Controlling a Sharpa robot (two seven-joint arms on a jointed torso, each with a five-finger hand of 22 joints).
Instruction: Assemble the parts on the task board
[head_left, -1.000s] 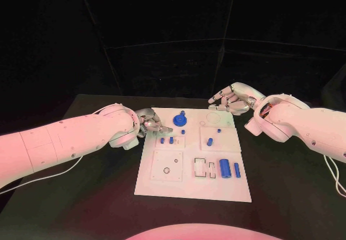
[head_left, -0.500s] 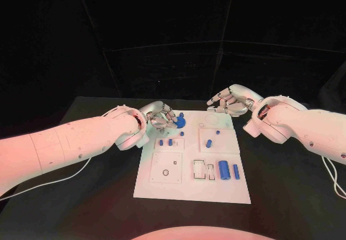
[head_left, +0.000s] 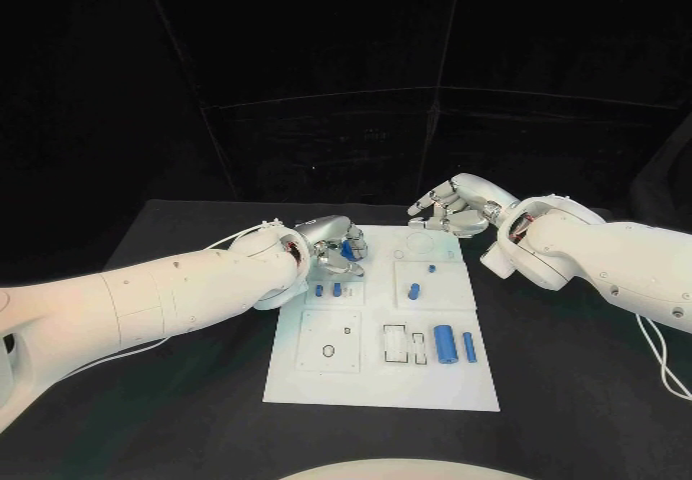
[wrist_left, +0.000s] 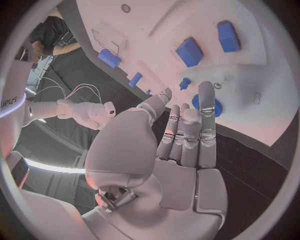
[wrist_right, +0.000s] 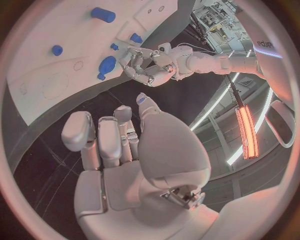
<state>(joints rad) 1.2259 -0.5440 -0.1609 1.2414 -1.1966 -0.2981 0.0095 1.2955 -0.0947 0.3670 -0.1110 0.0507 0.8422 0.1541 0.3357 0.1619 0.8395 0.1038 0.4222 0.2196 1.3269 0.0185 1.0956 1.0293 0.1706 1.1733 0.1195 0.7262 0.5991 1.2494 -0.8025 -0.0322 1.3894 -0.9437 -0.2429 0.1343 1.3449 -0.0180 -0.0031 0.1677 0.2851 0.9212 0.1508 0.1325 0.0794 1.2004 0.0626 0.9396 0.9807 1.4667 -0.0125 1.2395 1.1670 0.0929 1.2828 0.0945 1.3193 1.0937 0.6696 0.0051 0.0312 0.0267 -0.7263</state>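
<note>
The left hand (head_left: 335, 247) has slid sideways over the board (head_left: 335, 385) in the last second: it was just left of the gear, and now it sits over the far-left corner, right at the blue gear (wrist_left: 204, 103). In the left wrist view its fingers (wrist_left: 207, 111) are partly curled and close together, tips lying over the gear; whether they press it or only hover I cannot tell, and nothing is gripped. My reading is that the hand is lining up to take or seat the gear, so the step is just starting and most of the board is yet to be done.

The right hand (head_left: 456, 208) has barely shifted. It hangs off the far right corner of the board, fingers loosely curled, holding nothing, well apart from the left hand.

The other parts lie where they were: two short pegs (head_left: 327, 290) just near of the left hand, a small peg (head_left: 433, 268) and a slanted one (head_left: 413, 292) in the right middle panel, and the thick cylinder (head_left: 446, 343) with the thin rod (head_left: 469, 347) beside it near the right edge.

For room: the left forearm crosses the desk (head_left: 144, 410) left of the board and leaves the near half open. The gear sits close to the board's far edge, with bare desk beyond, so a slip there would push it off the board. The small peg by the thumb tip is the nearest thing to bump
</note>
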